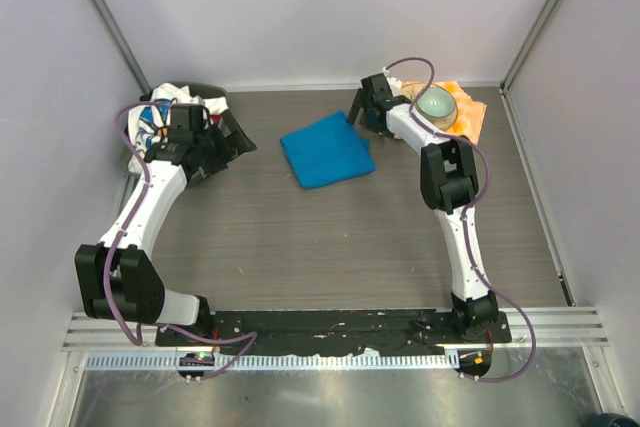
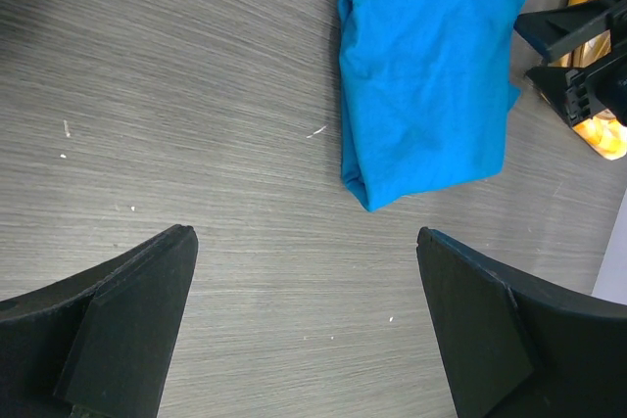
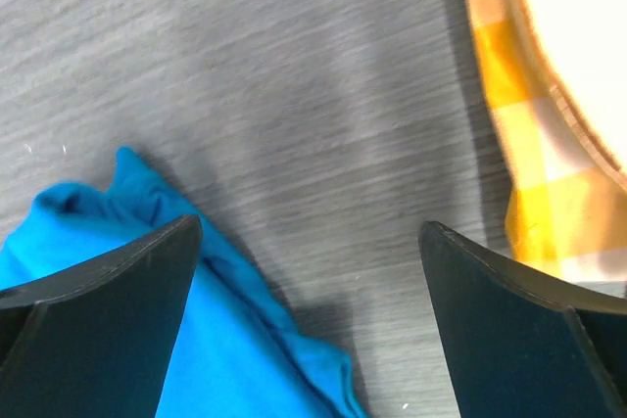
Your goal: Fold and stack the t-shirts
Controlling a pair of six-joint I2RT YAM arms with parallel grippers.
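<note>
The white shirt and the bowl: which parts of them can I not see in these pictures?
White shirt: top view, bunched up, partly behind the left arm; absent from both wrist views.
Bowl: top view, partly behind the right arm; right wrist view, cut off by the upper right edge.

the overhead view is bright and evenly lit, with only soft, faint shadows on the grey wood-grain table [image 1: 330,247]. the brushed metal strip [image 1: 330,397] along the bottom edge gives a dull sheen. the left wrist view is sharp and the folded bright blue t-shirt [image 2: 426,85] is crisp, but the orange checked cloth [image 2: 602,139] at far right glares. the right wrist view is softer, its upper right blown out near white, with a shadow darkening the lower centre.
</note>
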